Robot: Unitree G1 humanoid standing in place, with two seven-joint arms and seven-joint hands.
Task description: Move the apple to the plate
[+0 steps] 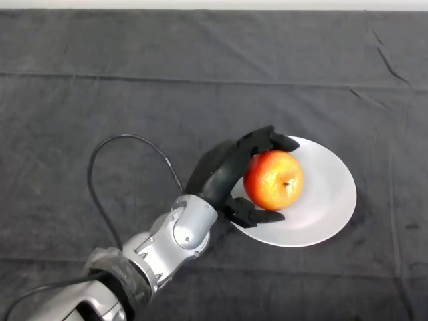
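A red and yellow apple (274,180) is over the left part of a white plate (328,200) at the centre right of the table. My left hand (224,174) reaches in from the lower left and is shut on the apple. Its fingers (271,141) curl round the far side of the apple and its thumb (257,216) presses the near side. I cannot tell whether the apple rests on the plate or is held just above it.
The table is covered by a dark cloth (134,100) with a few creases. The far edge of the table runs along the top of the view.
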